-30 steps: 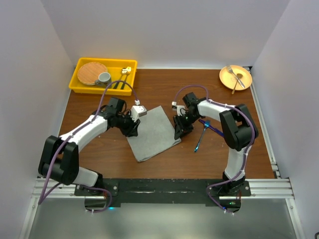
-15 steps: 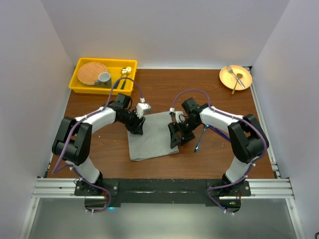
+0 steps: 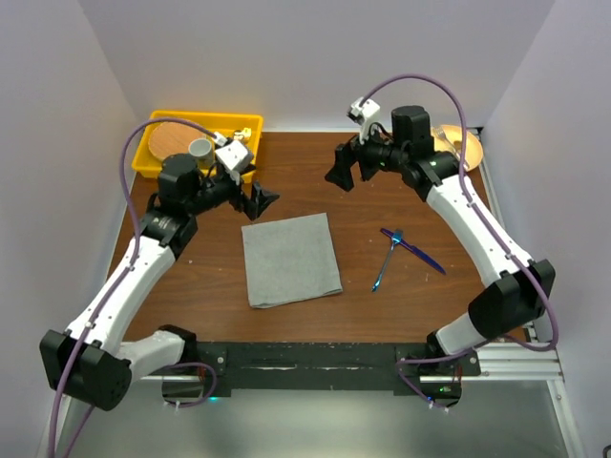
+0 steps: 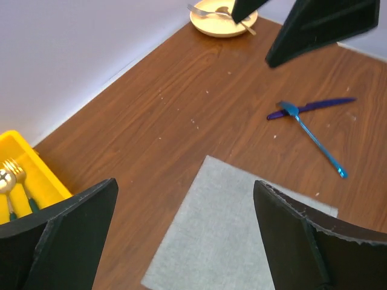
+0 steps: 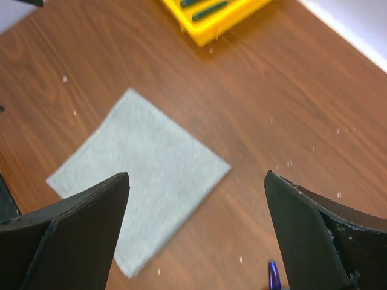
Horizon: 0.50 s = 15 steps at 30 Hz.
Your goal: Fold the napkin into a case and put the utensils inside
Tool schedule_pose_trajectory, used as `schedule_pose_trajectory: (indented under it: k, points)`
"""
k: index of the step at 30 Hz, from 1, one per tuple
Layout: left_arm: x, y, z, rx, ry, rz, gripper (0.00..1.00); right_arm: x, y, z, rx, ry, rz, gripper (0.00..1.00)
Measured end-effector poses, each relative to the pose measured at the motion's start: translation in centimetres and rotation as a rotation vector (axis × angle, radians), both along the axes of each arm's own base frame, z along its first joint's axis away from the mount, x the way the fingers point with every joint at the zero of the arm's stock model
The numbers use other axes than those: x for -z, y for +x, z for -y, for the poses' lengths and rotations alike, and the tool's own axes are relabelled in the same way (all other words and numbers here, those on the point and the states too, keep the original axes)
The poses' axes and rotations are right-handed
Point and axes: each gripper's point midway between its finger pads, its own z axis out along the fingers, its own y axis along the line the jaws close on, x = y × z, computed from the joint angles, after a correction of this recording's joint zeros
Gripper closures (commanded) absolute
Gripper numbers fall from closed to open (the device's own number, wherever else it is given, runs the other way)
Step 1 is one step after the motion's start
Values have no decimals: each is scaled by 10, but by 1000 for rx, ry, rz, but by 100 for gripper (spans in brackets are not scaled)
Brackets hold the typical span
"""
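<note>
Napkin (image 3: 290, 260) flat on bench (image 3: 430, 305). Left gripper (image 3: 260, 199) and right gripper (image 3: 350, 172) both spread apart, hovering beyond napkin's far edge. Utensils (image 3: 397, 239) crossed right of napkin.

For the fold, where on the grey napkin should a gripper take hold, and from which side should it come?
Probably the far left corner of the napkin, approached from above and the left by the open left gripper. The cloth lies flat on the table, so only its edges and corners offer a lip to pinch, and that corner sits nearest that gripper.
</note>
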Motion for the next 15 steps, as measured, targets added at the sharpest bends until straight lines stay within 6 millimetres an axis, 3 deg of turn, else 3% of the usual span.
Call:
schedule_pose_trajectory:
  k: [2,5,9,12,15]
  points:
    - [-7,6,2,-24,-38,-27,0,1,7,-8,-13,43,-14,2]
    - [5,15,15,22,-80,-143,0,20,11,-23,-48,111,-126,2]
    - [60,8,38,101,-225,-434,0,54,6,-39,-53,204,-343,2]
    - [112,4,50,84,-355,-687,0,78,-4,-47,-19,289,-499,2]
    - [143,14,59,45,-447,-867,0,91,2,-61,-2,369,-615,2]
